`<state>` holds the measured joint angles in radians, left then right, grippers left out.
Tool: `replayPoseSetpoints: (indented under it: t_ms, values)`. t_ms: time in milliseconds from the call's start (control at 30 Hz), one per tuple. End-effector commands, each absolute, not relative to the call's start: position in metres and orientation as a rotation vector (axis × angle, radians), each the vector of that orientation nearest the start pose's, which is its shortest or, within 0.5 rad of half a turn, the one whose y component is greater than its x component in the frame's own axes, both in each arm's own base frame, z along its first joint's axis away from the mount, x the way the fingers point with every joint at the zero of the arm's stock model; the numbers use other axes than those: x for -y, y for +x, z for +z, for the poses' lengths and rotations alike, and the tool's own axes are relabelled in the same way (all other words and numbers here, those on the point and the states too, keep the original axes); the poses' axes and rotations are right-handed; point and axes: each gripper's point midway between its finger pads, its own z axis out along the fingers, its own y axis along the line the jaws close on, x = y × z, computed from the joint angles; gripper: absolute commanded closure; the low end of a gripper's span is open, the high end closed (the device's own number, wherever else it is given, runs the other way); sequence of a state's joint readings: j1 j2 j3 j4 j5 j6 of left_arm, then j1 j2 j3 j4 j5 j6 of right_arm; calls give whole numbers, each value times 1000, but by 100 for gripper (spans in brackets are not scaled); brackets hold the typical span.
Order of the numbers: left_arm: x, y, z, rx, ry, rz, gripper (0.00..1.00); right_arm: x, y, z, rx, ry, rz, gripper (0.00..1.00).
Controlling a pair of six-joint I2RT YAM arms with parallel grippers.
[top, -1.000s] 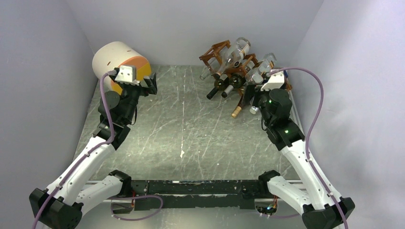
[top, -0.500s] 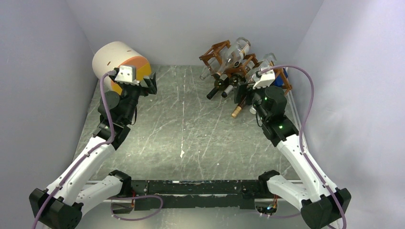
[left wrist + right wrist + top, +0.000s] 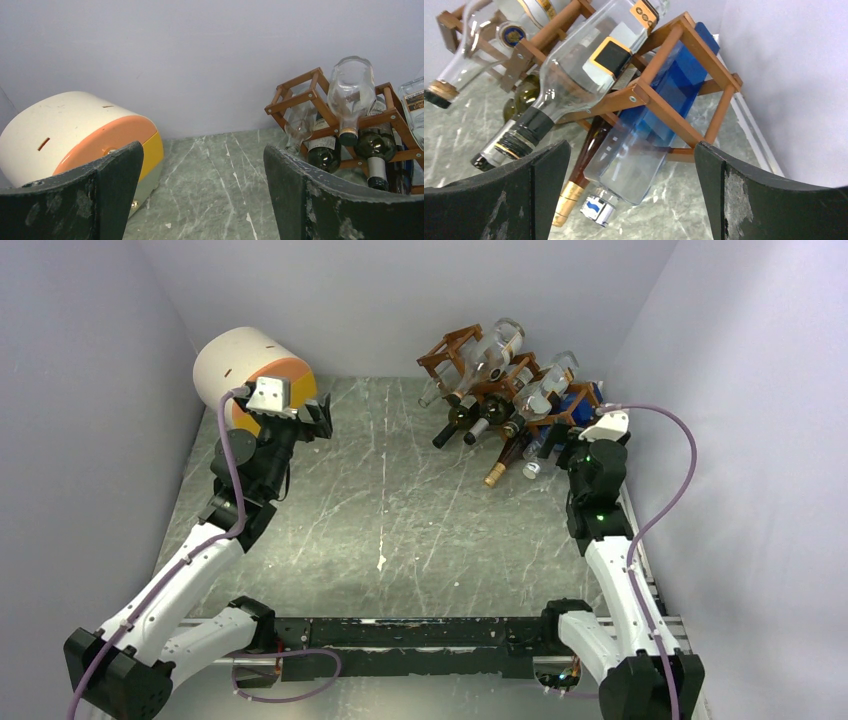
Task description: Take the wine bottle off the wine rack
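- Your right gripper gapes wide, empty, before the wine rack; from above it blurs into the bottles.
- Left gripper wide, empty.

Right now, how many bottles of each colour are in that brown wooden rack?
Clear glass bottles: 3
Dark glass bottles: 2
Slim brown bottle with a gold cap: 1
Blue-tinted bottle with a silver cap: 1
Total: 7
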<state>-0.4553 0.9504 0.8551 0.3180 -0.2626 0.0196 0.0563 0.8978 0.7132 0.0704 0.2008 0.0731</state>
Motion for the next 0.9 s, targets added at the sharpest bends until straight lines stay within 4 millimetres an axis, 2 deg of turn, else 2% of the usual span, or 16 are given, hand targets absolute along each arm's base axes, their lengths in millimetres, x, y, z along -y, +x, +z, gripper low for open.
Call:
replayPoseSetpoints:
  t_ms: [0,133,500,700,867]
  values:
    - [120,346,381,-1331,94,-189,7,-2,352,294,-1566,136,85,0]
    - [119,345,383,-1327,94,-190,7,-17,355,298,-1560,62,148,0]
    - [120,347,381,-1332,96,-187,7,-28,353,300,-1558,1,187,0]
    - [120,347,380,-1333,95,-185,7,-62,354,293,-1575,-166,288,0]
    - [120,347,379,-1336,95,-184,7,-56,355,288,-1591,-139,248,0]
